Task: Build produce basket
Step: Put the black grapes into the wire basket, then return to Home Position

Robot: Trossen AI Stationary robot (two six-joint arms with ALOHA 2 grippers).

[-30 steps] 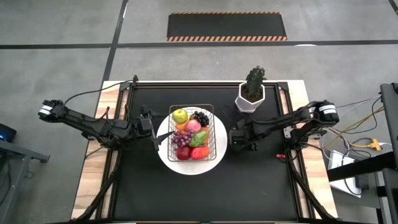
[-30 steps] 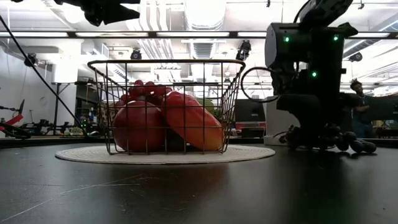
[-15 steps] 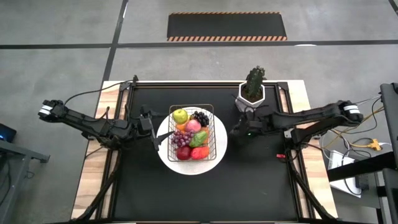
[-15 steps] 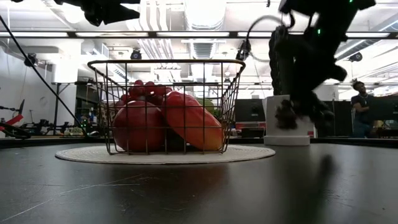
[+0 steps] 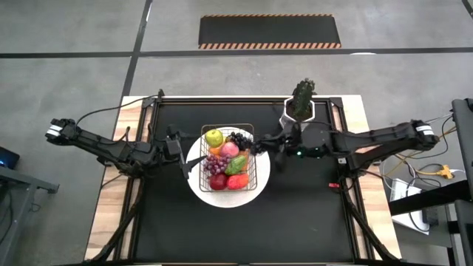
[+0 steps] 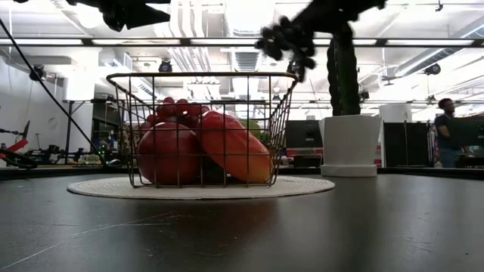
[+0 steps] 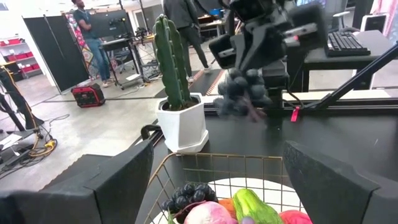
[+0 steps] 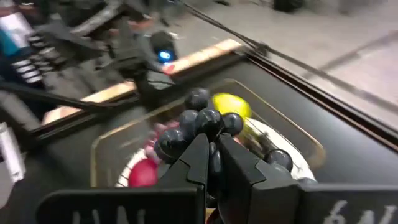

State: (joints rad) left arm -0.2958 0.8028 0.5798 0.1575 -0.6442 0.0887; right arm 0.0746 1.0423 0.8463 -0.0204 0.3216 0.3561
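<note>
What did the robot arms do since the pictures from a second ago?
The right gripper closed on a dark grape bunch, lifted it off the table near the white plant pot and carried it to the basket, where it now hangs beside the rim. The left gripper stayed open by the basket's other side; the basket and its fruit did not move.

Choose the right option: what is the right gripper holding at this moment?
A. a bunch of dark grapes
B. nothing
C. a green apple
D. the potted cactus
A: the right gripper is shut on a bunch of dark grapes, carried in the air near the basket rim.
</note>
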